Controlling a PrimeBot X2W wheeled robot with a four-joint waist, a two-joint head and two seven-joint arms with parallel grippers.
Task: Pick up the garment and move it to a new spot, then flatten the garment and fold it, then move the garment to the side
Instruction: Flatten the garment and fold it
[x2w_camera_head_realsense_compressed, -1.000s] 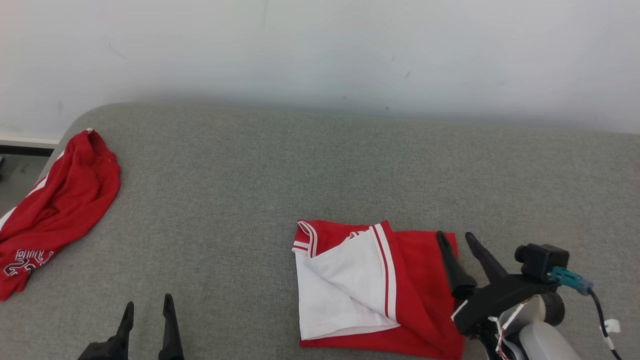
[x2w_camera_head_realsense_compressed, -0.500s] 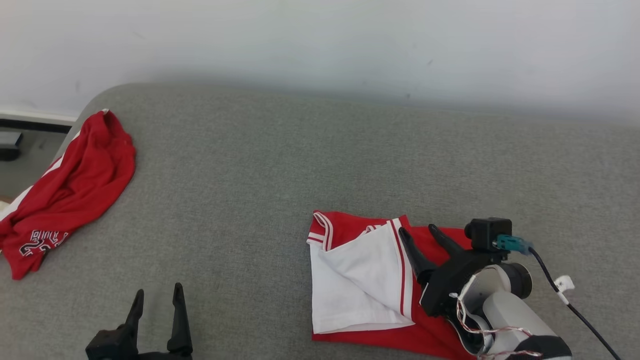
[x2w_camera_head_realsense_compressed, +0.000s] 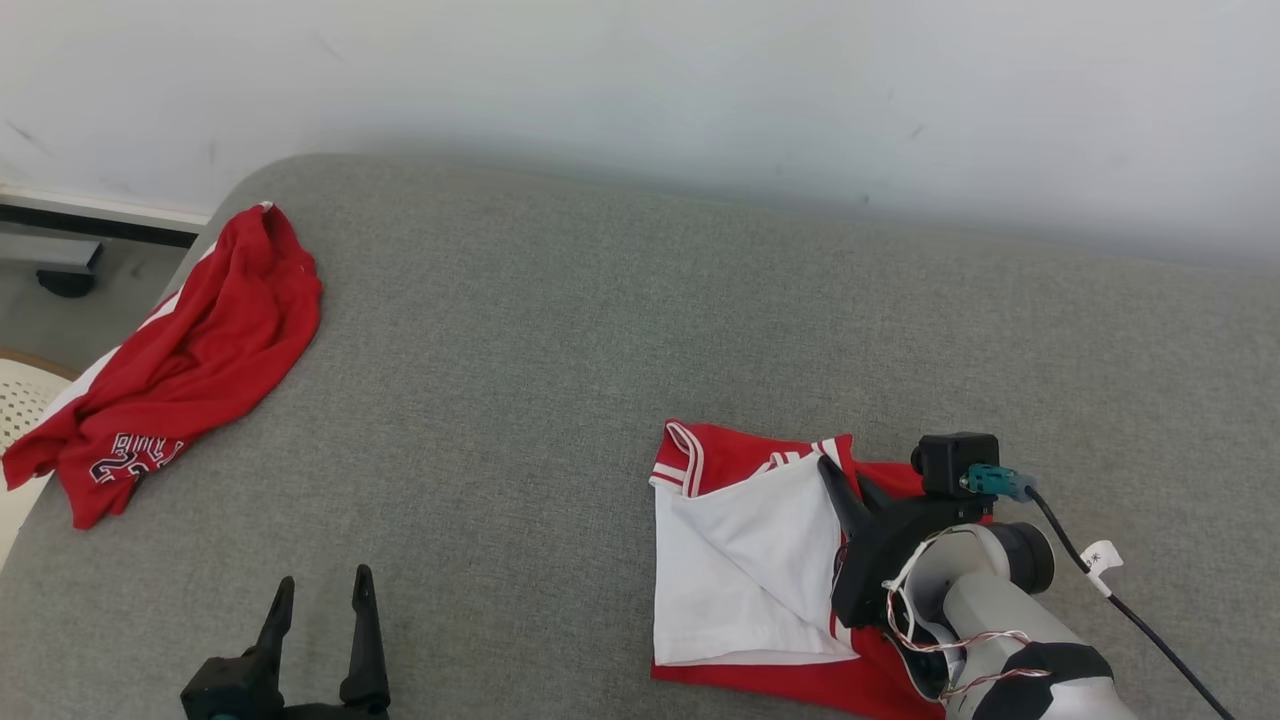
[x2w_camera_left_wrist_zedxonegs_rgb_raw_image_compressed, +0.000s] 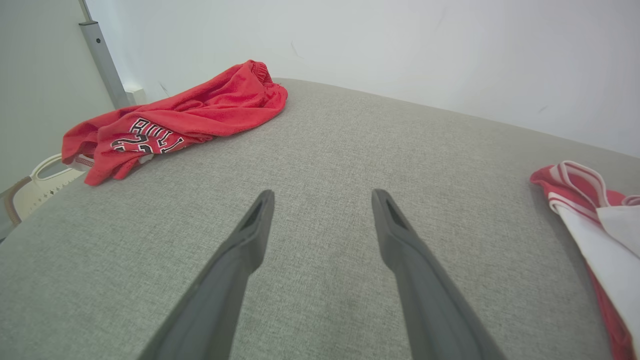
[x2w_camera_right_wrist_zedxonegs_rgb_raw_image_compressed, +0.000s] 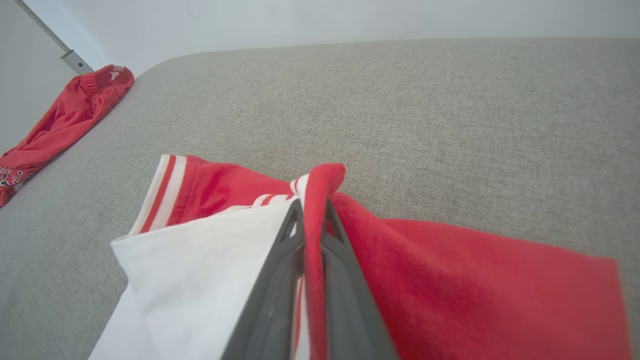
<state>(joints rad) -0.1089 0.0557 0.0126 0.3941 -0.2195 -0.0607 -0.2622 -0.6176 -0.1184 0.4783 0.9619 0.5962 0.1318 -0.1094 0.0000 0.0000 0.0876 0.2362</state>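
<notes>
The garment (x2w_camera_head_realsense_compressed: 745, 560), red with a white inside and red-and-white striped trim, lies folded on the grey padded surface (x2w_camera_head_realsense_compressed: 560, 330) at the lower right. My right gripper (x2w_camera_head_realsense_compressed: 843, 475) is shut on a raised red fold along its striped edge. In the right wrist view the red fabric (x2w_camera_right_wrist_zedxonegs_rgb_raw_image_compressed: 450, 280) is pinched between the gripper (x2w_camera_right_wrist_zedxonegs_rgb_raw_image_compressed: 312, 207) fingers. My left gripper (x2w_camera_head_realsense_compressed: 323, 580) stands open at the lower left, nothing between its fingers (x2w_camera_left_wrist_zedxonegs_rgb_raw_image_compressed: 250, 235), well apart from the garment (x2w_camera_left_wrist_zedxonegs_rgb_raw_image_compressed: 590, 220).
A second red garment with lettering (x2w_camera_head_realsense_compressed: 190, 360) lies crumpled at the surface's left edge, and appears as the lettered red garment (x2w_camera_left_wrist_zedxonegs_rgb_raw_image_compressed: 185, 120) and the far red garment (x2w_camera_right_wrist_zedxonegs_rgb_raw_image_compressed: 60, 120). A white perforated object (x2w_camera_head_realsense_compressed: 20, 400) sits beyond that edge. A pale wall (x2w_camera_head_realsense_compressed: 640, 80) rises behind.
The head camera has shifted. My right gripper moved left across the garment, from its red right part to the striped edge, and shut on a fold there. The left gripper stays open.
</notes>
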